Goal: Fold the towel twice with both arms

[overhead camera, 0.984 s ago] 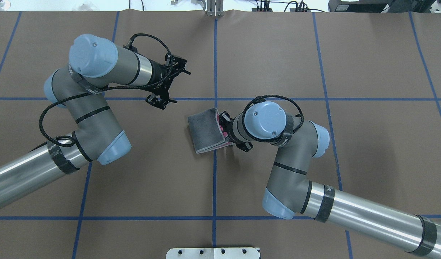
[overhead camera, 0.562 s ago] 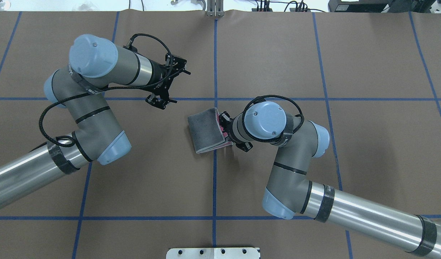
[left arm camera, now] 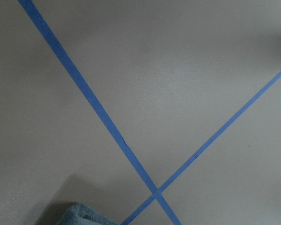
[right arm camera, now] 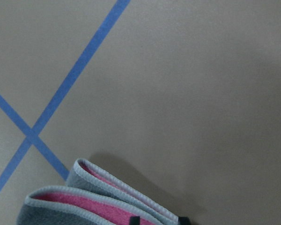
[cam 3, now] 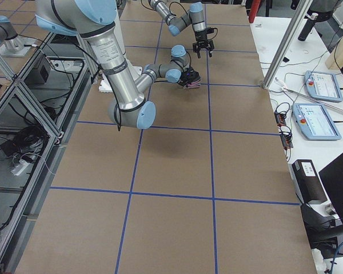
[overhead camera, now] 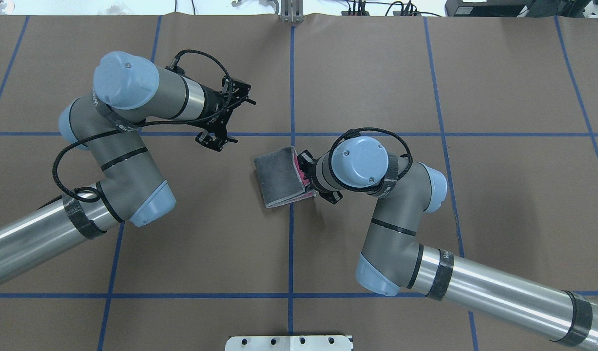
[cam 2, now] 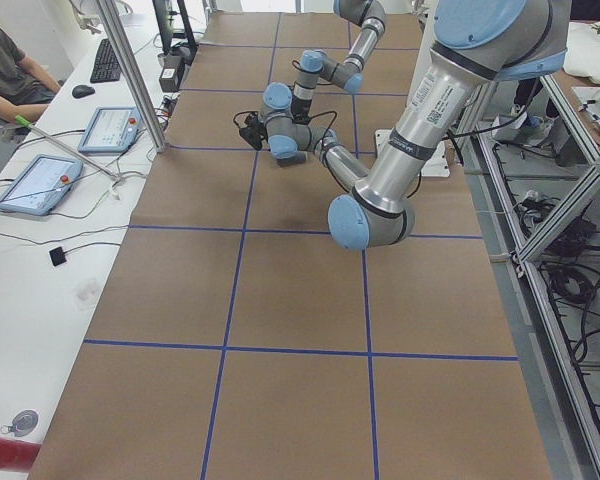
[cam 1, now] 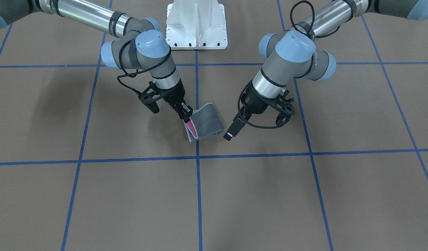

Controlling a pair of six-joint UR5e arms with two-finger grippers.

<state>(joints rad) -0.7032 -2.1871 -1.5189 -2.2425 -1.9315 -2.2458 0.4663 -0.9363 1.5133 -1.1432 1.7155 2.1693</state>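
Note:
The towel (overhead camera: 278, 175) lies folded near the table's middle, dark grey face up, with pink showing between its layers along the edge nearest the right arm. In the front-facing view my right gripper (cam 1: 187, 114) is closing on that open edge of the towel (cam 1: 208, 120), still partly open. The right wrist view shows both fingertips (right arm camera: 136, 218) apart at the light grey hems of the towel (right arm camera: 61, 206), not yet pinching. My left gripper (cam 1: 229, 135) hangs above the table beside the towel's folded side, apart from it; it is open. A towel corner (left arm camera: 79, 213) shows in the left wrist view.
Blue tape lines (overhead camera: 292, 243) cross the brown table cover in a grid. The white pedestal base (cam 1: 196, 28) stands at the robot's side. A metal plate (overhead camera: 289, 342) sits at the near edge. A person (cam 2: 5, 70) and tablets (cam 2: 30, 182) are at a side desk.
The left arm has barely moved. The right arm and the towel look the same.

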